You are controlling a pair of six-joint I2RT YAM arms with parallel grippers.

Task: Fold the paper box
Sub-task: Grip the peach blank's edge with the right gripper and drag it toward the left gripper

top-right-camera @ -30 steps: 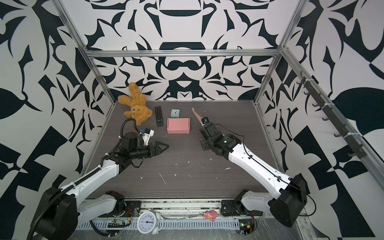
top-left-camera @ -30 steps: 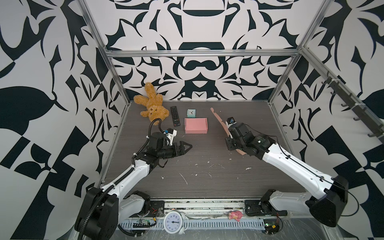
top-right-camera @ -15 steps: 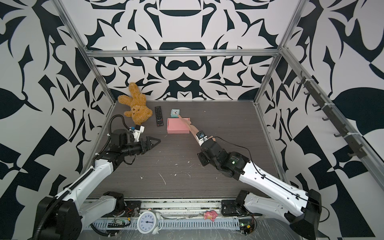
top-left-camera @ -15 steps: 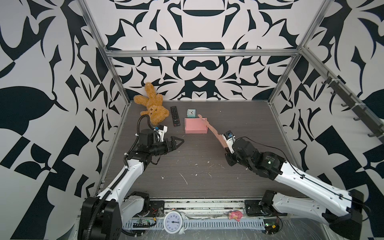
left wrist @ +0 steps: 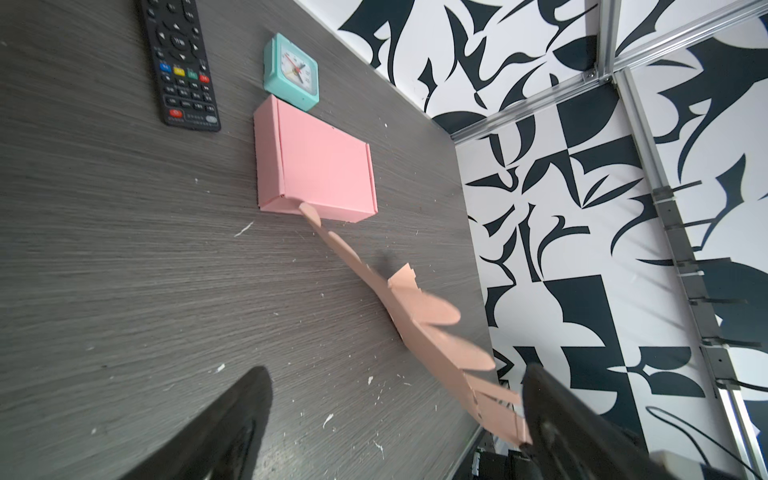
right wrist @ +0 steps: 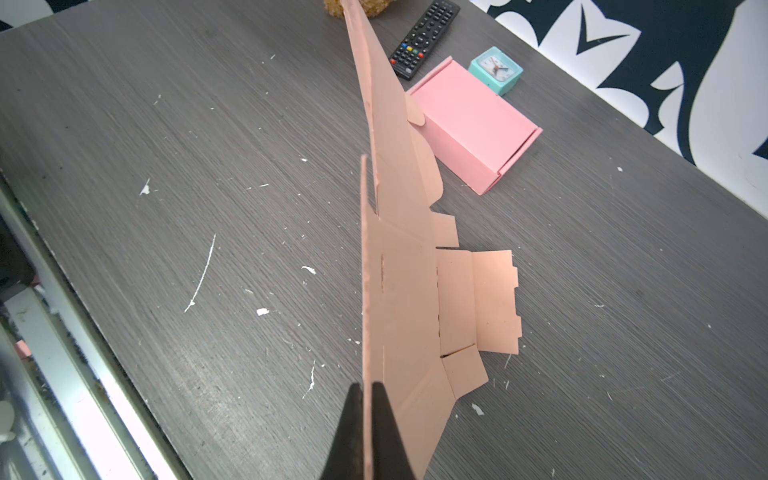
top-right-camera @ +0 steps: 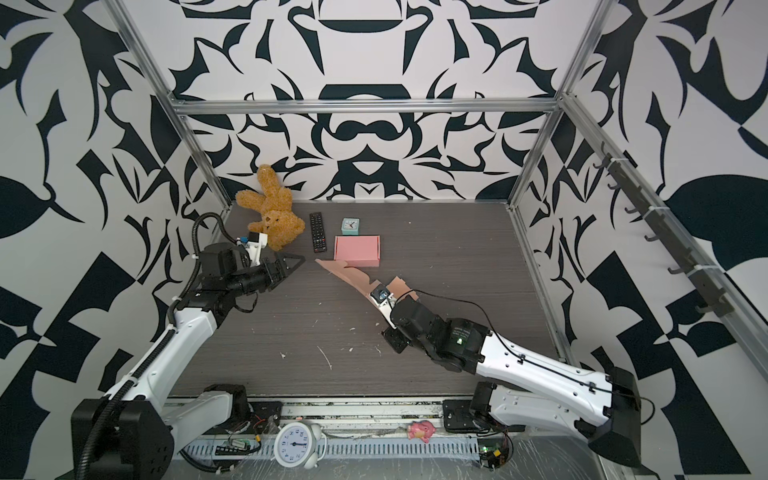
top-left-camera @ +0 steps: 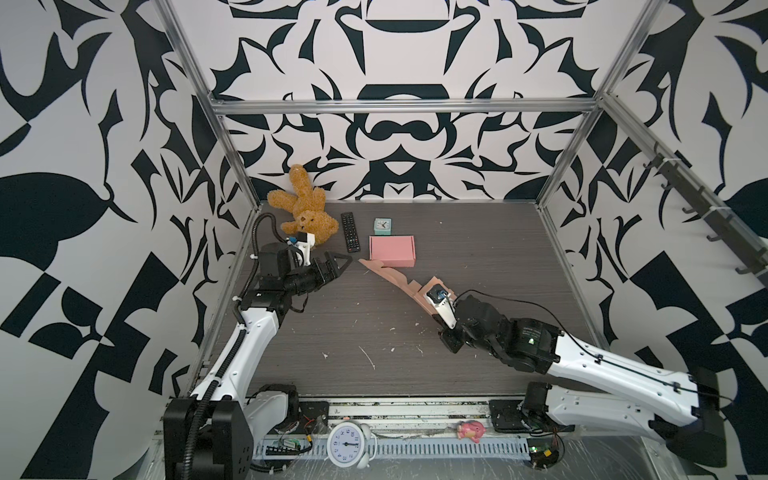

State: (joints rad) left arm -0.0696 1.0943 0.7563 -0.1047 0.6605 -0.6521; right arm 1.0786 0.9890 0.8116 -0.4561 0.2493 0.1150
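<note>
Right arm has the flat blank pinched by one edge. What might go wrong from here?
The right gripper grips the flat blank only at one edge; the long sheet may sag or slip.
Its far tip sits by the folded pink box; a swing may knock it.
The open left gripper, near the remote, might nudge it.

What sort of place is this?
Most likely a robotics lab test cell: two white robot arms mounted at a tabletop, the right gripper pinching an unfolded paper box, aluminium framing with patterned walls around it, and props like a teddy bear.
</note>
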